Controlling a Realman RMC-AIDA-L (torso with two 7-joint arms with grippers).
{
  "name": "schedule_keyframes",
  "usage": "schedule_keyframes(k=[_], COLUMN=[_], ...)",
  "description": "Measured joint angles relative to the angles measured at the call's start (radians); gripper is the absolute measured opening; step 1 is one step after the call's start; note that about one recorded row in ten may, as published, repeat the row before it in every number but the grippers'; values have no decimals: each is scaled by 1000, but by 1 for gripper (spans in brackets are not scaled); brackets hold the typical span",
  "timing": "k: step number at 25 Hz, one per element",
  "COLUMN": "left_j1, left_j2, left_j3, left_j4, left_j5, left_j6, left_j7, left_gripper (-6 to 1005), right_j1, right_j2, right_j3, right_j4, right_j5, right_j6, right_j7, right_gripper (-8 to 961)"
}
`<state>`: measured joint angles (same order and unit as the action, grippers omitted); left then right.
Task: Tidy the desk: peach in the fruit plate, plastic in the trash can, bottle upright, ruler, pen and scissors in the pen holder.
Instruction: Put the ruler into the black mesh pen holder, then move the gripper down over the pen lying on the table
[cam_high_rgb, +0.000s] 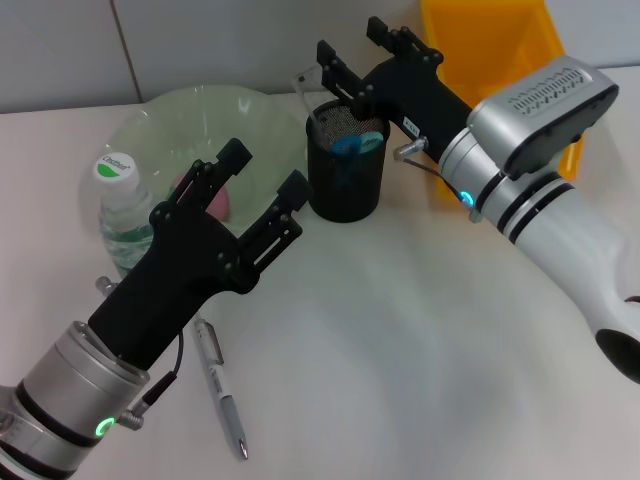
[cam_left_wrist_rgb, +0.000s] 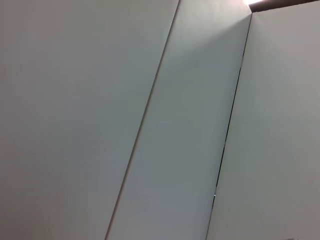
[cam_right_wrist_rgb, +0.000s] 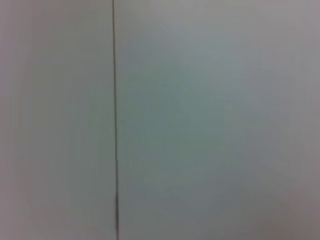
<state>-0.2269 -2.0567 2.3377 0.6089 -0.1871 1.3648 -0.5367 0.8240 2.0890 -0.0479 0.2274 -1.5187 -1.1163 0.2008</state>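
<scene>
Your left gripper (cam_high_rgb: 262, 182), fingers spread and holding nothing, hangs over the near rim of the fruit plate (cam_high_rgb: 160, 115), where the peach (cam_high_rgb: 222, 203) lies and the bottle (cam_high_rgb: 124, 210) stands upright just beside its fingers. Your right gripper (cam_high_rgb: 350, 52), also spread, sits above the far rim of the pen holder (cam_high_rgb: 346, 170), which holds blue scissors (cam_high_rgb: 350, 146) and a clear ruler (cam_high_rgb: 307, 88), touches the plate's edge and has the yellow trash can (cam_high_rgb: 490, 40) near. Pen (cam_high_rgb: 220, 385) lies on open table (cam_high_rgb: 420, 340) at the near edge under your left arm; both wrist views give only wall panels.
</scene>
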Motion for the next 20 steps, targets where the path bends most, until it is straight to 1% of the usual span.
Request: schedule_keyframes(k=[2,3,4,7,8,9,12,13,14,17,18,19,20], left_j1=[0,1,3,9,11,12,13,12,12,12,13,13,14], left_j2=[0,1,2,6,8,9,14,20,20,29,32,32,33], left_j3=[0,1,1,2,1,1,-1,-6,-6,-12,-12,-12,-12], left_j4=[0,0,0,0,0,0,0,0,0,0,0,0,-3], left_j5=[0,0,0,2,12,17,53,87,87,130,137,137,139], left_j6=[3,5,6,12,17,18,22,23,23,23,22,22,21], left_j7=[0,0,0,-2,-5,-6,-17,-29,-29,-53,-61,-61,-64], left_gripper=[799,799,799,799,799,799,799,799,799,799,799,799,799], right_j1=[-15,-33,-33,-77,-109,-109,-168,-214,-214,-265,-303,-303,-319], right_j2=[-3,-6,-6,-10,-11,-11,-11,-11,-11,-12,-13,-13,-15], right_j3=[4,1,1,-4,-4,-4,-4,-4,-4,-4,-7,-7,-14], right_j4=[-8,-22,-22,-73,-123,-123,-229,-303,-303,-413,-500,-500,-542], right_j5=[-17,-28,-28,-98,-156,-156,-239,-287,-287,-352,-407,-407,-427], right_j6=[-24,-57,-57,-146,-223,-223,-360,-459,-459,-573,-648,-648,-678], right_j7=[54,115,115,258,380,380,567,664,664,782,869,869,901], right_gripper=[564,601,639,752,761,761,762,762,762,762,762,762,762])
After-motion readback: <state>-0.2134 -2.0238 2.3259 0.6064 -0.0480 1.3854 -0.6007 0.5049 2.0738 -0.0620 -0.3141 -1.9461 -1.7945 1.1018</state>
